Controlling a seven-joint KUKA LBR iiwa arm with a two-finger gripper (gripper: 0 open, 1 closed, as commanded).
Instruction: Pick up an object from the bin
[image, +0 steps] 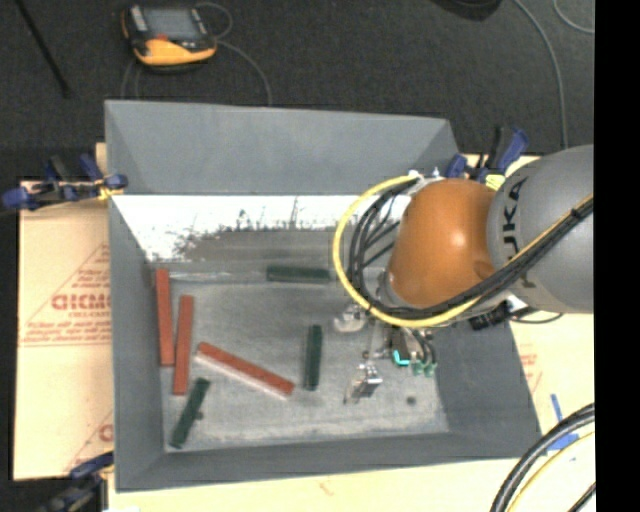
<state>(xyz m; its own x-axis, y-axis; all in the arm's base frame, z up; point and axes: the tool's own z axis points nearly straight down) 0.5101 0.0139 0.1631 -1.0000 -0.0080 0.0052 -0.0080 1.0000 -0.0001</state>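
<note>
**Bin** (280, 160): grey metal, sloped walls, flat floor with six loose sticks on it.

**Arm** (550, 230): grey, reaching in from the right. An orange cover (440, 240) sits at the wrist, looped by yellow and black cables (350, 250).

**Slanted red stick** (245, 368): lies across the floor, left of centre.

**Outer red stick** (163, 315) and **inner red stick** (183, 345): side by side along the left wall.

**Back green stick** (298, 273): dark, lying along the foot of the far wall.

**Middle green stick** (313, 357): dark, lying near the floor's centre and pointing toward the far wall. It is the thing nearest the pincer, just to its left and apart from it.

**Corner green stick** (190, 412): dark, tilted, near the front left corner.

**Pincer** (366, 382): below the orange cover, over bare floor right of centre. Whether it is apart or together cannot be told.
</note>
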